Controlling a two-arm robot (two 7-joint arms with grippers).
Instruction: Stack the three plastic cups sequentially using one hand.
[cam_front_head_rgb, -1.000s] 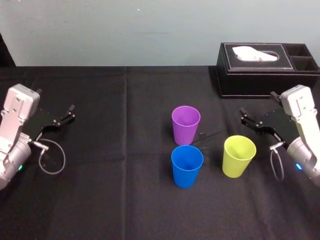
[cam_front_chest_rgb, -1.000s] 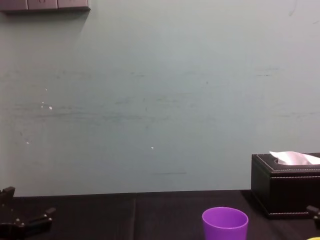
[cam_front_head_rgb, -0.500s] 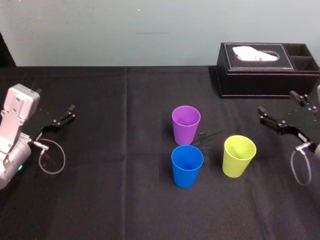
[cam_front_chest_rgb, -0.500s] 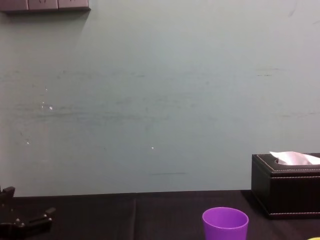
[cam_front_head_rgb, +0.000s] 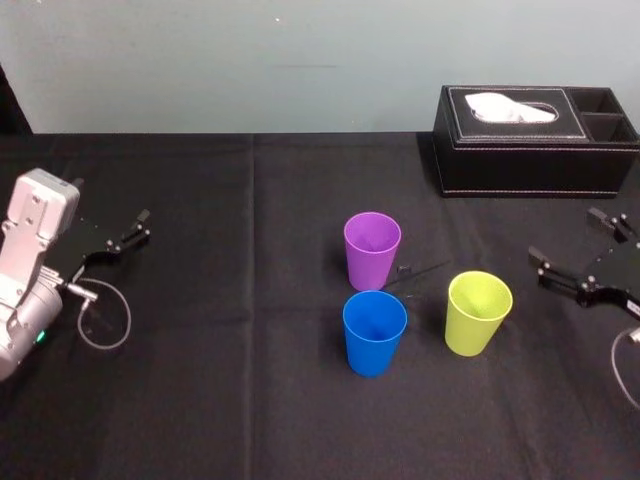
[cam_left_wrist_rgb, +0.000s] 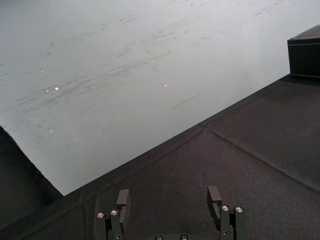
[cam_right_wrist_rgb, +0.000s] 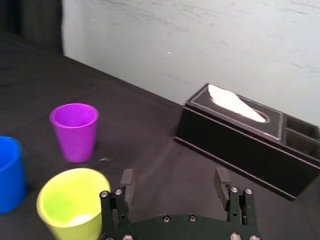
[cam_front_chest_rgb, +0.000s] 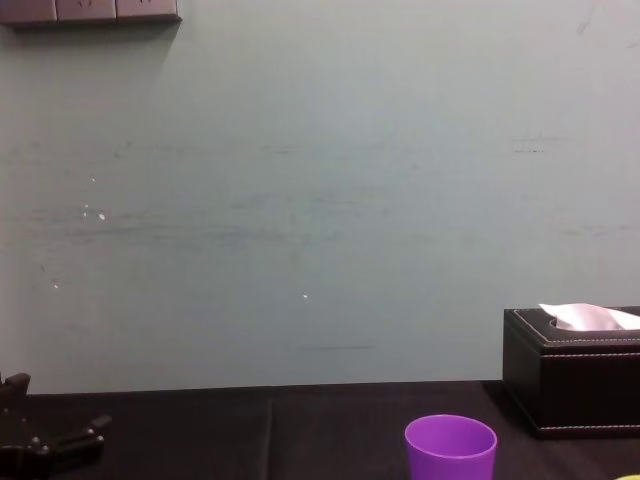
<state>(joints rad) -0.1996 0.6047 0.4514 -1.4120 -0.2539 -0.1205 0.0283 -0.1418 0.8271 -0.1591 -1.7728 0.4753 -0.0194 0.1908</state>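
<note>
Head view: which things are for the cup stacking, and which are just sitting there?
For the job: purple cup, blue cup, yellow-green cup, right gripper, open beside the yellow-green cup.
Just lying about: black tissue box; left gripper, open, parked far left.

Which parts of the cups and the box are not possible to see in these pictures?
Purple cup: chest view, base cut off by the bottom edge.
Blue cup: right wrist view, cut by the left edge.
Tissue box: chest view, cut by the right edge.
</note>
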